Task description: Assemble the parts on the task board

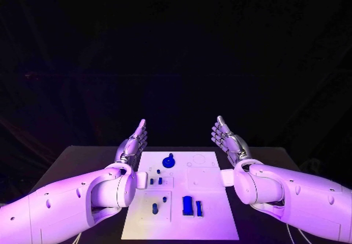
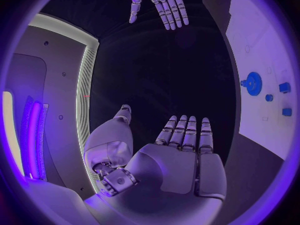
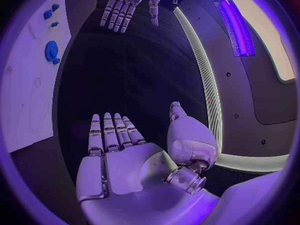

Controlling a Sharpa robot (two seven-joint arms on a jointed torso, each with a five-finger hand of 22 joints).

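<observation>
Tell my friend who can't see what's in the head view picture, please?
Two white robot arms reach over a black table, the left hand and right hand held open and empty, fingers straight, on either side of a white task board. Small blue parts sit on the board, among them a round one near its far edge.

Room dim; background beyond the tabletop goes to near-black. A violet-magenta light washes everything, falling from above and in front: the task board reads brightest, and both forearms glare pale pink on their upper faces. The board's near edge is lit, clear of any shadow from the left arm. Head view is sharp at centre and slightly soft toward the far hands. Both wrist views are fisheye circles in dark frames; straight edges bow strongly at the rim. A lit strip blooms purple-white. The fingers show small specular highlights.
</observation>
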